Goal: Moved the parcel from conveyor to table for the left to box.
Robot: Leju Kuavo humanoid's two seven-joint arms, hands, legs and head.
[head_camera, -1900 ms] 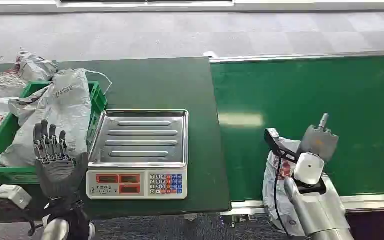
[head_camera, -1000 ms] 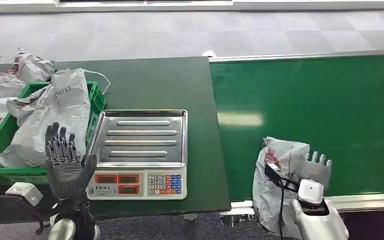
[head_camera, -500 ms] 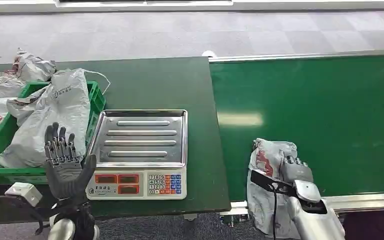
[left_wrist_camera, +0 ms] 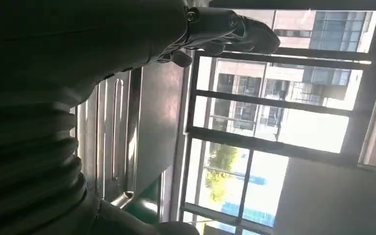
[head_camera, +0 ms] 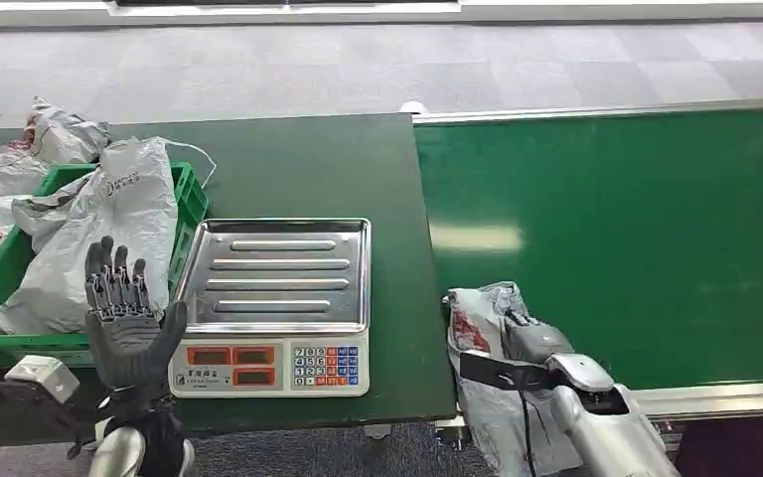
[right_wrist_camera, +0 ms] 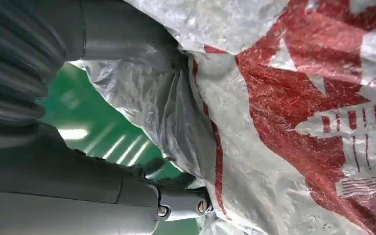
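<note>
A grey plastic parcel point(head_camera: 479, 333) with red print hangs at the near left corner of the green conveyor point(head_camera: 636, 219), right beside the table's edge. My right hand point(head_camera: 534, 343) grips it from the right, fingers wrapped into the crumpled film. Close up in the right wrist view, the parcel point(right_wrist_camera: 298, 122) lies between the thumb point(right_wrist_camera: 122, 34) and the fingers point(right_wrist_camera: 176, 205). My left hand point(head_camera: 124, 318) stands upright with fingers spread and empty, at the table's near edge between the green crate and the scale. In the left wrist view its fingers point(left_wrist_camera: 225, 29) hold nothing.
A steel-topped scale point(head_camera: 273, 288) sits at the front middle of the dark green table point(head_camera: 308, 159). A green crate point(head_camera: 194, 199) on the left holds grey bags point(head_camera: 109, 229), with more bags point(head_camera: 60, 129) behind it. A small white device point(head_camera: 40, 376) is mounted on the left wrist.
My right hand closed on the parcel and has dragged it left along the conveyor's near edge to the table's side. The left hand has barely shifted.
</note>
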